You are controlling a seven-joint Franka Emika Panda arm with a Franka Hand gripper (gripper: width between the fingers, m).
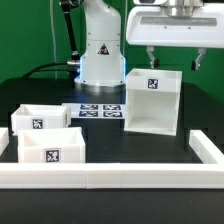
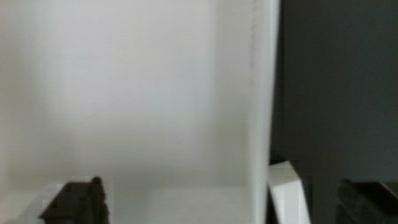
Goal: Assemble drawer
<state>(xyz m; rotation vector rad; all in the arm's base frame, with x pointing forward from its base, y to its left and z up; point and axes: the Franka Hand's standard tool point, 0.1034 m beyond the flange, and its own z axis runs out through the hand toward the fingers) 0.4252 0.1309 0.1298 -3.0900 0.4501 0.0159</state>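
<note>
Drawer case upright, rear tray and front tray loose beside it; gripper spread wide, hovering above case; likely step: approach; next: lower astride one wall.

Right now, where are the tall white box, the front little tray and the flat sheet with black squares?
Tall white plastic case (image 1: 152, 110): exterior view, front wall below its tag.
Front small white open-top tray (image 1: 50, 155): exterior view, front wall, on its tag.
Flat white marker board (image 1: 100, 110): exterior view, its middle.

White case, white trays (black-and-white square tags on each), black table
</note>
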